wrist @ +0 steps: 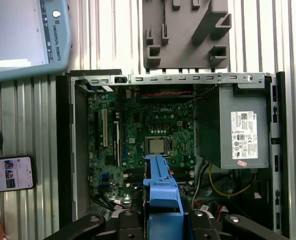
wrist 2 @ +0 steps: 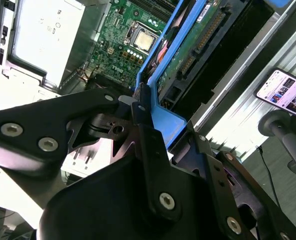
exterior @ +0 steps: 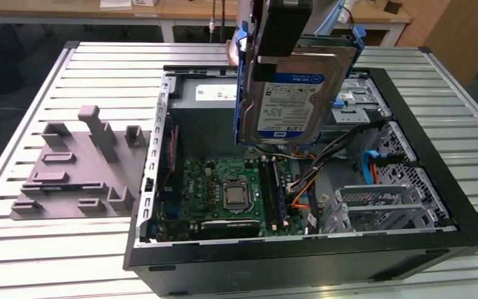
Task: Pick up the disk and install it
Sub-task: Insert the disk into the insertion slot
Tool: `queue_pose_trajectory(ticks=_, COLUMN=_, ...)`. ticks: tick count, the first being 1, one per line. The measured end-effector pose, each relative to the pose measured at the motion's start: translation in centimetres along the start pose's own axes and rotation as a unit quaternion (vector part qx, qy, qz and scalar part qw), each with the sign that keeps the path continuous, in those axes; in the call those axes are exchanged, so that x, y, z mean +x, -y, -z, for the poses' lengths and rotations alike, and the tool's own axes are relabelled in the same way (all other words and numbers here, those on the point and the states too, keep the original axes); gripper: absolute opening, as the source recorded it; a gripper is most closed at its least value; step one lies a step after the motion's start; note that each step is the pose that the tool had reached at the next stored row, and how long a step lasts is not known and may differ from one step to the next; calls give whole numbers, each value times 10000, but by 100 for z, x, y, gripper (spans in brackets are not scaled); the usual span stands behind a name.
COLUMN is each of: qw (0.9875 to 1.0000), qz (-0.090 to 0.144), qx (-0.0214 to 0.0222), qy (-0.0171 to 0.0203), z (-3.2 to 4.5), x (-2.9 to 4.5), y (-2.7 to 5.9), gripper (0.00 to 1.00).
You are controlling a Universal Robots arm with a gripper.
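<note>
Slatted metal table (exterior: 23, 249); office desks (exterior: 156, 9) behind, 12 o'clock. Open computer case (exterior: 305, 268) centre, grey fixture block (exterior: 73, 168) at its 9 o'clock in exterior view. Step: carry. Gripper (exterior: 274, 47) clenched on disk (exterior: 293, 99), which hangs upright above motherboard (exterior: 231, 193), not yet seated. Install likely calls for lining disk up with drive cage (exterior: 388, 199), 3 o'clock side of case.
</note>
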State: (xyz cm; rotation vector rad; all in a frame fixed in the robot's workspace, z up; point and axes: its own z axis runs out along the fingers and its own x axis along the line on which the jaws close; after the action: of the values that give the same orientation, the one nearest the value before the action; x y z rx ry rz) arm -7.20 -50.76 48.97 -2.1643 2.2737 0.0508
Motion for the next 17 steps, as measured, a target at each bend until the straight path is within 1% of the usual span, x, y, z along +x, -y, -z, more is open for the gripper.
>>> queue_pose_trajectory(ticks=7, qw=10000, qz=0, qx=0, qy=0, z=0, x=6, y=0, gripper=36)
queue_pose_trajectory(ticks=9, qw=10000, qz=0, qx=0, qy=0, z=0, x=18, y=1, gripper=36)
queue_pose_trajectory(ticks=17, qw=10000, qz=0, qx=0, qy=0, z=0, x=19, y=1, gripper=36)
